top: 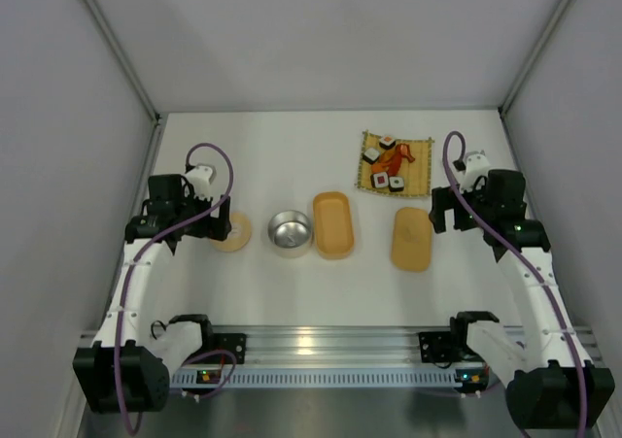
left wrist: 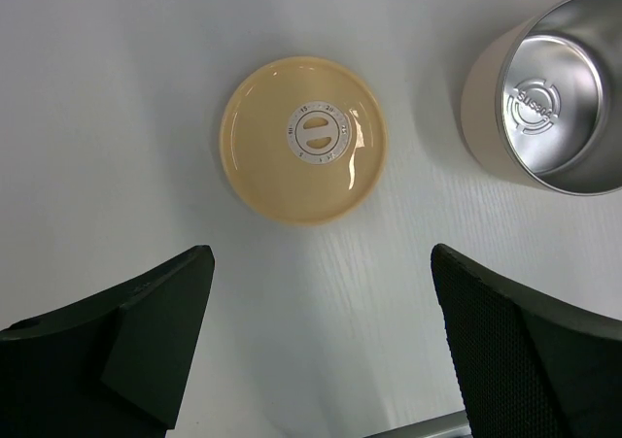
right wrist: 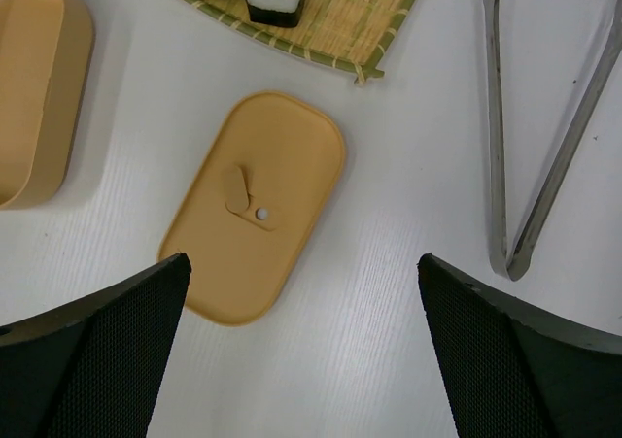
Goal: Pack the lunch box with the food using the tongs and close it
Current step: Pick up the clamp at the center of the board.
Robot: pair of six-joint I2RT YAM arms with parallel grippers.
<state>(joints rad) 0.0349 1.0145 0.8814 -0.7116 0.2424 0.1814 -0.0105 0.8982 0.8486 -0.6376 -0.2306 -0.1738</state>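
Note:
The orange-tan lunch box (top: 333,224) lies open and empty at the table's middle, and its edge shows in the right wrist view (right wrist: 29,88). Its oval lid (top: 412,238) lies flat to the right, just ahead of my right gripper (right wrist: 303,263), which is open and empty. The food (top: 389,161), sushi rolls and orange shrimp pieces, sits on a bamboo mat (right wrist: 340,20) behind the lid. The grey metal tongs (right wrist: 496,117) lie on the table to the right of the lid. My left gripper (left wrist: 321,253) hangs open and empty above the table.
A round cream lid (left wrist: 303,139) lies just ahead of the left gripper. A steel-lined round container (left wrist: 554,98) stands between it and the lunch box. Grey walls enclose the table on three sides.

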